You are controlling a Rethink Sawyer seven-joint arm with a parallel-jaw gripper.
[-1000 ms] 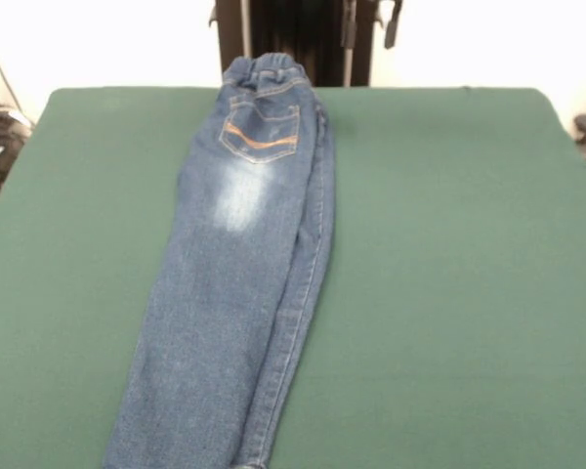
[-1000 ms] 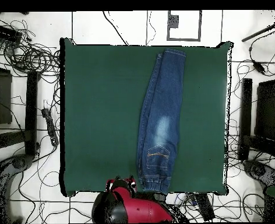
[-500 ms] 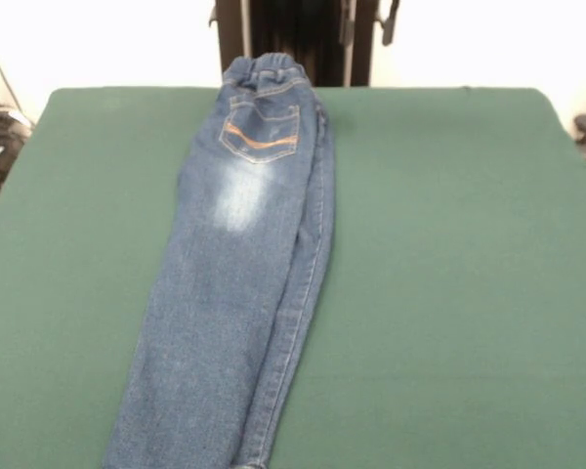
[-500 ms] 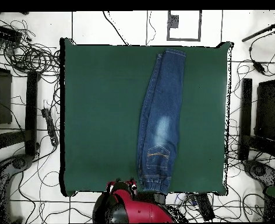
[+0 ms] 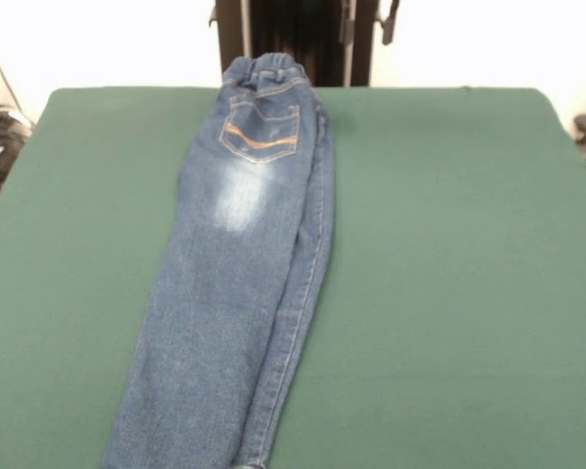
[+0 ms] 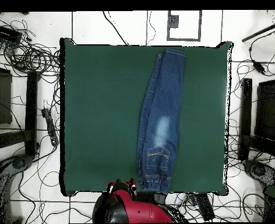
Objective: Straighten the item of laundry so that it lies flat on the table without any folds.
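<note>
Arm [image 6: 131, 209] retracted at worktop [image 5: 449, 244] edge; end effector open. Jeans [image 5: 236, 264] folded lengthwise, waistband toward arm.

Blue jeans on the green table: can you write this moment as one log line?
item: small blue denim jeans folded lengthwise, one leg atop other | surface: dark green felt table | waistband at table edge | arm drawn back
</note>
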